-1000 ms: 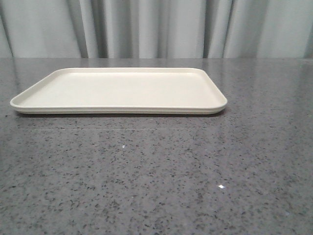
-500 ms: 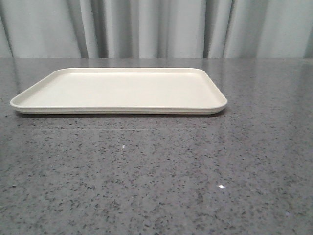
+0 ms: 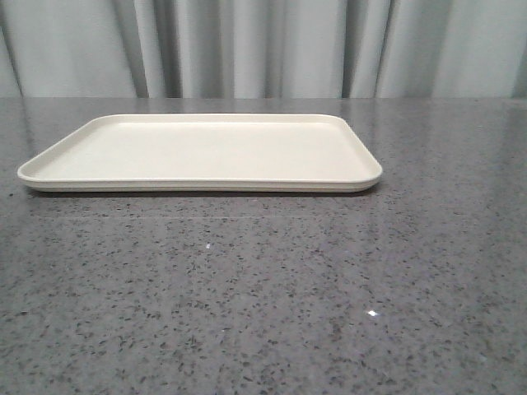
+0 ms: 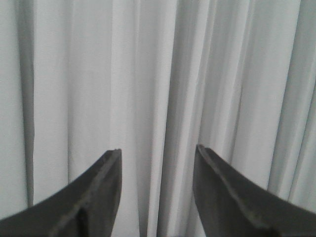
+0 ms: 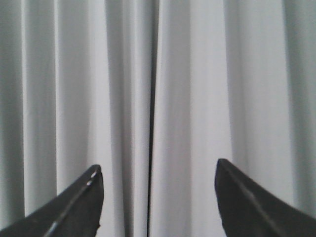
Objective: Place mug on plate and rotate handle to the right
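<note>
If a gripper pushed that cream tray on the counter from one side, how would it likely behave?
The plate lies flat and wide, so it would probably slide, not tip. The table looks polished, so it may skid easily. Its low rim gives little to grip, and it looks stiff.

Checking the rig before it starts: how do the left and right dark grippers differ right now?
The left gripper has its dark fingers set closer together; the right gripper gapes wider. Both are open, hold nothing, and face the pale grey pleated curtain.
</note>
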